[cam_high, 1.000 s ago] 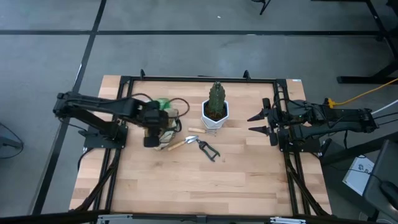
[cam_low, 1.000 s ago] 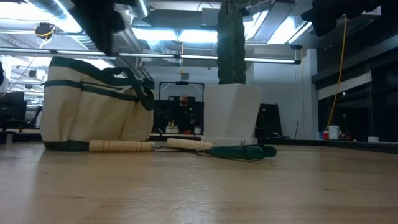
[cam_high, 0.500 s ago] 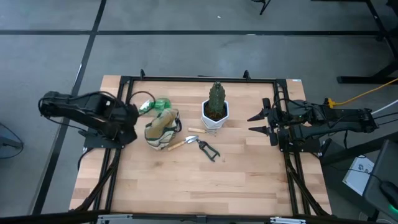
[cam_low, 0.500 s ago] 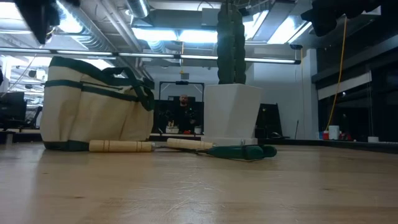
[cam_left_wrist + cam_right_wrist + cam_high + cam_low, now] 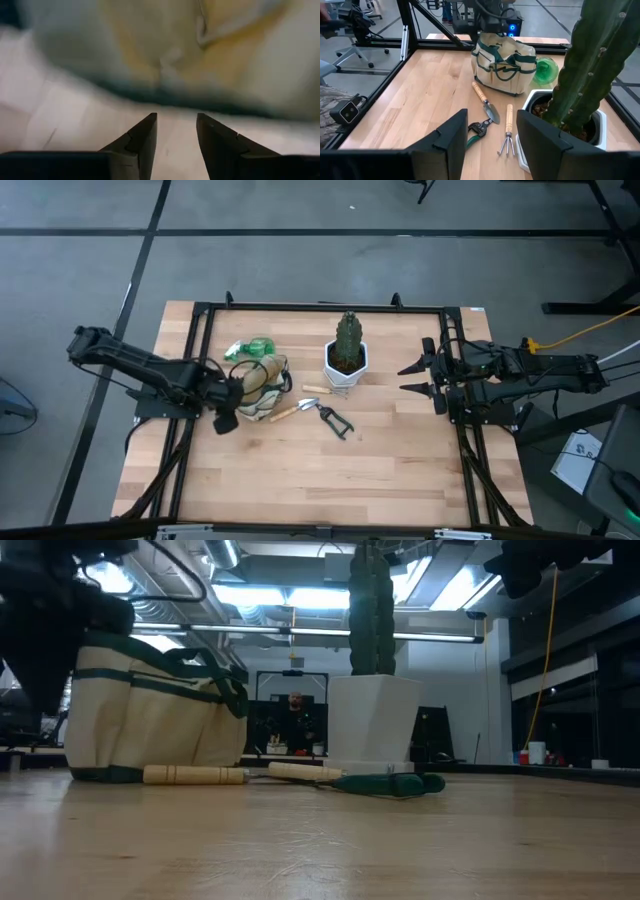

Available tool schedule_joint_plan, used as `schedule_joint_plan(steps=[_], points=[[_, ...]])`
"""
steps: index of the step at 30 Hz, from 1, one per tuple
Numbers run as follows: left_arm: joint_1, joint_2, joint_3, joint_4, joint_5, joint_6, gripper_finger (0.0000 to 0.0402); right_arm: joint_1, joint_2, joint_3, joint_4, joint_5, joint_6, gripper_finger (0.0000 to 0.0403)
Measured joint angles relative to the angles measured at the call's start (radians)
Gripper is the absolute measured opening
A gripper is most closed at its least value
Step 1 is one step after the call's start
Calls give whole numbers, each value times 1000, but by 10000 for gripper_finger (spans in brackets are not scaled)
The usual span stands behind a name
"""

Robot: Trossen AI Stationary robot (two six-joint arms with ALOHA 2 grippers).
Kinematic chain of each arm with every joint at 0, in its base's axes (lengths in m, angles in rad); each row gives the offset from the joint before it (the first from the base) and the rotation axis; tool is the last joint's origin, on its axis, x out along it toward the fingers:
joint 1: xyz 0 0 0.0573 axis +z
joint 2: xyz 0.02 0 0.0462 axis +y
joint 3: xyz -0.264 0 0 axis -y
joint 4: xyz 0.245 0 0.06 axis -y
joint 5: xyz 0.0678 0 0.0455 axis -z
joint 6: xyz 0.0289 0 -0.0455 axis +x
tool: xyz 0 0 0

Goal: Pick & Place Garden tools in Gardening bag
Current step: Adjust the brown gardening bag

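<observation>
Robotics laboratory or industrial test hall. A light wooden table [image 5: 330,470] framed by black metal rails [image 5: 320,307] stands on a grey concrete floor [image 5: 300,240] marked with dark lines, with a yellow cable [image 5: 585,332] trailing off to one side. Beyond the table, the low view shows exposed ceiling ducts and strip lights [image 5: 250,595], and the right wrist view shows wheeled office chairs [image 5: 357,30] and a person's legs [image 5: 295,715] far back in the room.

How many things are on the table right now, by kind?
Garden tools: 4 (spray bottle, trowel, shears, fork)
Bags: 1 (bag)
Potted plants: 1 (cactus in a pot)
Total: 6
</observation>
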Motion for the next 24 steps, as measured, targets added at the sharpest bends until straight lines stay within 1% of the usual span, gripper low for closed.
schedule_joint_plan(steps=[4,7,12,17,18,20,22,24], points=[[26,21,-38,107,-109,4,128,0,0,0,0,0,0,172],[49,38,-38,239,-183,63,128,0,0,0,0,0,0,172],[103,73,-38,499,-235,203,127,0,0,0,0,0,0,172],[199,146,-38,691,-281,259,127,0,0,0,0,0,0,172],[221,165,-38,728,-274,283,127,0,0,0,0,0,0,172],[270,189,-33,762,-216,345,127,0,0,0,0,0,0,172],[325,191,0,734,-135,381,127,0,0,0,0,0,0,172],[376,166,45,664,-65,415,125,0,0,0,0,0,0,172]])
